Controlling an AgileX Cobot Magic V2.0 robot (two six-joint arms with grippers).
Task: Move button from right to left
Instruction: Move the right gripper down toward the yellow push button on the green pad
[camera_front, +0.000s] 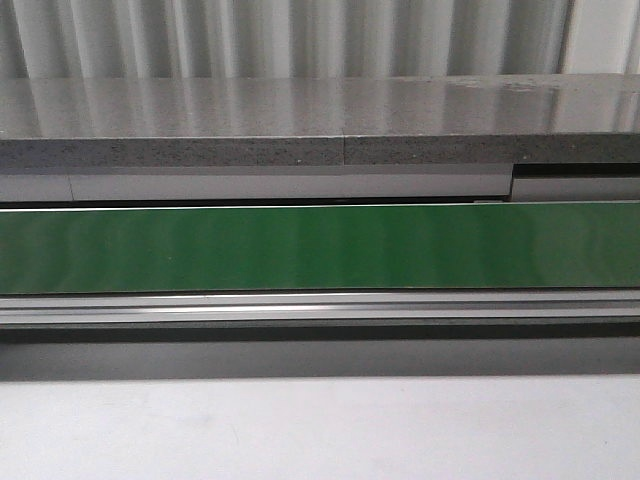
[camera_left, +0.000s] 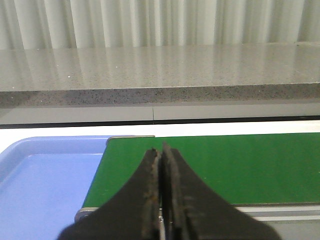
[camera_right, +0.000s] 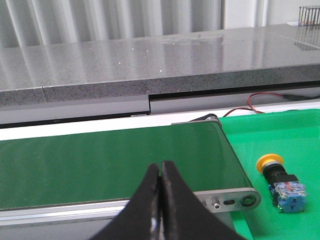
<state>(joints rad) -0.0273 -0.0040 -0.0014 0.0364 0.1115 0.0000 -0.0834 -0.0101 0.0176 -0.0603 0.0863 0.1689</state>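
The button (camera_right: 280, 182) lies on its side on a bright green surface (camera_right: 280, 135) just past the belt's end, yellow cap toward the back ledge, blue-and-clear block toward the front. It shows only in the right wrist view. My right gripper (camera_right: 161, 165) is shut and empty over the near edge of the green belt (camera_right: 110, 165), well to the side of the button. My left gripper (camera_left: 160, 148) is shut and empty over the belt's other end (camera_left: 225, 165), next to a blue tray (camera_left: 45, 185). Neither gripper shows in the front view, which has the belt (camera_front: 320, 248) bare.
A grey stone ledge (camera_front: 320, 120) runs behind the belt. An aluminium rail (camera_front: 320, 308) runs along its front. The belt's end bracket (camera_right: 235, 200) sits between my right gripper and the button. A red wire (camera_right: 265, 102) lies behind the green surface.
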